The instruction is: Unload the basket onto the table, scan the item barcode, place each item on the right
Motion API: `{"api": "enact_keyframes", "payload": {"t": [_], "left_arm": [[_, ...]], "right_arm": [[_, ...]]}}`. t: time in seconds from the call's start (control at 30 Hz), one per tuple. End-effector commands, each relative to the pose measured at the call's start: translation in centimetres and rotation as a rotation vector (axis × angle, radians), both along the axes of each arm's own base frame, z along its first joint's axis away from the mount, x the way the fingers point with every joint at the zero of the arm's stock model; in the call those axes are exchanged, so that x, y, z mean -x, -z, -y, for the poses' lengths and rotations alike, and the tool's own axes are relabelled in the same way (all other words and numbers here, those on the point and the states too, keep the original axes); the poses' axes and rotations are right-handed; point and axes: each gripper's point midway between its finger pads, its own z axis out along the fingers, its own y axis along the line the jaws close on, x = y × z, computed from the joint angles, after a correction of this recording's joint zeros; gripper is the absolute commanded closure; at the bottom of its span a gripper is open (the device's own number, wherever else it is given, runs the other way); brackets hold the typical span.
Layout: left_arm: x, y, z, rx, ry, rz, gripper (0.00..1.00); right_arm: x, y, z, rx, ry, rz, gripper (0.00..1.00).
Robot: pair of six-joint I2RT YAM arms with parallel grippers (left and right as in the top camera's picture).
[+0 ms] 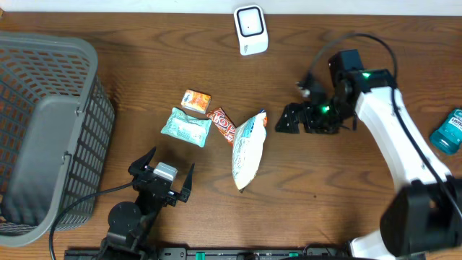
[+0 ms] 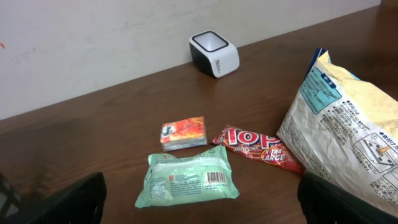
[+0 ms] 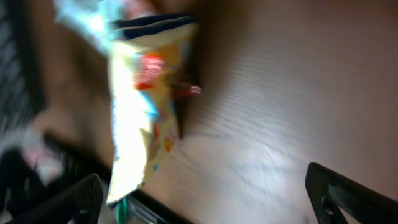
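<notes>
The white barcode scanner (image 1: 250,29) stands at the table's far edge, also in the left wrist view as the scanner (image 2: 214,55). Several items lie mid-table: an orange pack (image 1: 195,100), a green tissue pack (image 1: 186,126) with its barcode facing up (image 2: 189,177), a red candy bar (image 1: 222,124) and a white-and-yellow snack bag (image 1: 249,148). My right gripper (image 1: 286,119) is open just right of the bag, holding nothing; its blurred wrist view shows the bag (image 3: 140,106) ahead. My left gripper (image 1: 170,162) is open and empty, near the front edge below the green pack.
A grey mesh basket (image 1: 65,65) fills the left side of the table. A teal package (image 1: 447,131) lies at the right edge. The candy bar (image 2: 258,148) and the snack bag (image 2: 339,118) touch each other.
</notes>
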Motion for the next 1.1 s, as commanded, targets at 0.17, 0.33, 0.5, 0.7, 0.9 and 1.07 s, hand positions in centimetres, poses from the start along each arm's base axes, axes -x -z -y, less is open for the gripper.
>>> {"api": "enact_keyframes", "payload": {"t": [0.17, 0.33, 0.5, 0.7, 0.9, 1.07], "left_arm": [[0.2, 1.3, 0.2, 0.001, 0.007, -0.043, 0.02], [0.2, 1.3, 0.2, 0.001, 0.007, -0.043, 0.02], [0.2, 1.3, 0.2, 0.001, 0.007, -0.043, 0.02], [0.2, 1.3, 0.2, 0.001, 0.007, -0.043, 0.02], [0.2, 1.3, 0.2, 0.001, 0.007, -0.043, 0.02], [0.2, 1.3, 0.2, 0.001, 0.007, -0.043, 0.02]], "right_arm": [[0.4, -2.5, -1.6, -0.014, 0.358, -0.125, 0.01], [0.7, -2.1, -2.9, 0.038, 0.365, -0.116, 0.01], [1.3, -1.4, -4.5, 0.141, 0.4, -0.076, 0.01], [1.6, -0.4, -5.8, 0.236, 0.499, -0.047, 0.01], [2.1, 2.2, -8.2, 0.294, 0.494, -0.067, 0.01], [3.1, 5.8, -10.4, 0.355, 0.438, -0.111, 0.01]]}}
